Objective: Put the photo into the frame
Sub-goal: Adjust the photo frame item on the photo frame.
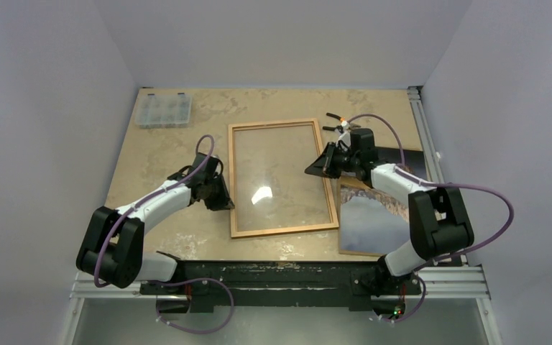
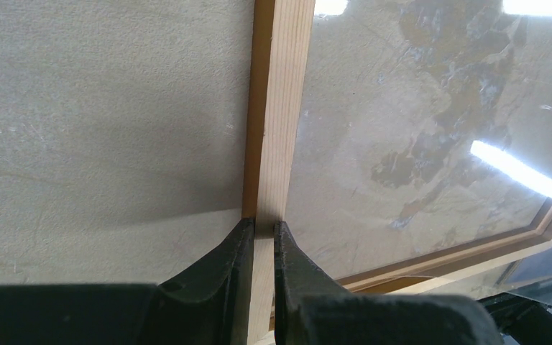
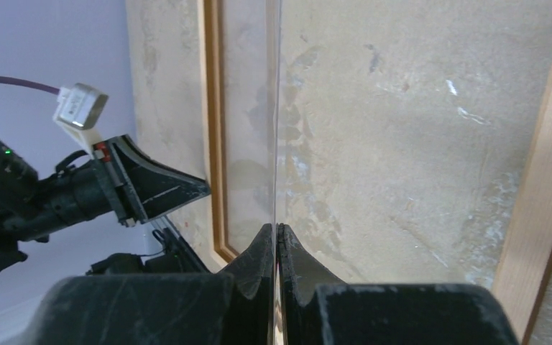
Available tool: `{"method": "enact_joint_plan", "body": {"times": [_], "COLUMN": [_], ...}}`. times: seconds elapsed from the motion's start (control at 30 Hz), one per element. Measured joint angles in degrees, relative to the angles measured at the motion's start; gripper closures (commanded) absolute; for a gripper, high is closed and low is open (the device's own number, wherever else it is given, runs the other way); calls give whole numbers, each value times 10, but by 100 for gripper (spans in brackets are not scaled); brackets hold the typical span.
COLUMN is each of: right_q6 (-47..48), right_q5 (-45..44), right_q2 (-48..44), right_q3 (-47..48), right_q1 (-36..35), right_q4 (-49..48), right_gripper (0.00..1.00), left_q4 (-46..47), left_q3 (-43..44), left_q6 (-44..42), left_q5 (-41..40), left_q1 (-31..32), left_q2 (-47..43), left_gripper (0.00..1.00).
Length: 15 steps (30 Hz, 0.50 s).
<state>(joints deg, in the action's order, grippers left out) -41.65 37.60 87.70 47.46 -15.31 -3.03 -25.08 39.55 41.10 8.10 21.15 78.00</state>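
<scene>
The frame (image 1: 280,230), thin light wood, lies flat mid-table. My left gripper (image 1: 223,201) is shut on its left rail (image 2: 277,108), one finger on each side of the wood (image 2: 264,226). My right gripper (image 1: 315,169) is at the frame's right side, shut on the edge of a thin clear pane (image 3: 276,108) that I see edge-on between the fingers (image 3: 274,228). The pane (image 1: 273,172) covers the frame's opening with a glare spot on it. The photo (image 1: 370,223) lies face up to the right of the frame, partly under my right arm.
A clear plastic compartment box (image 1: 162,110) sits at the back left. Small black clips with an orange tip (image 1: 338,121) lie just to the right of the frame's far right corner. A dark panel (image 1: 411,162) shows behind the right arm. A metal rail (image 1: 420,122) runs along the table's right edge.
</scene>
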Motion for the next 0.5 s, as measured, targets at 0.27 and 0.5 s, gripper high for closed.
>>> {"method": "enact_joint_plan", "body": {"times": [0.27,0.5], "right_q6": [28,53], "right_q5": [-6,-7], "right_q2": [46,58], "right_q3": [0,5], "right_q1": [-2,-4], "right_q4": [19,49], "right_gripper": [86,58], "left_q4": [-2,-5], "left_q3": [2,5], "left_q6": [0,0], "left_q5": [-2,-5], "left_q1": [1,3], "left_q2": [1,3], "left_gripper": [91,91]}}
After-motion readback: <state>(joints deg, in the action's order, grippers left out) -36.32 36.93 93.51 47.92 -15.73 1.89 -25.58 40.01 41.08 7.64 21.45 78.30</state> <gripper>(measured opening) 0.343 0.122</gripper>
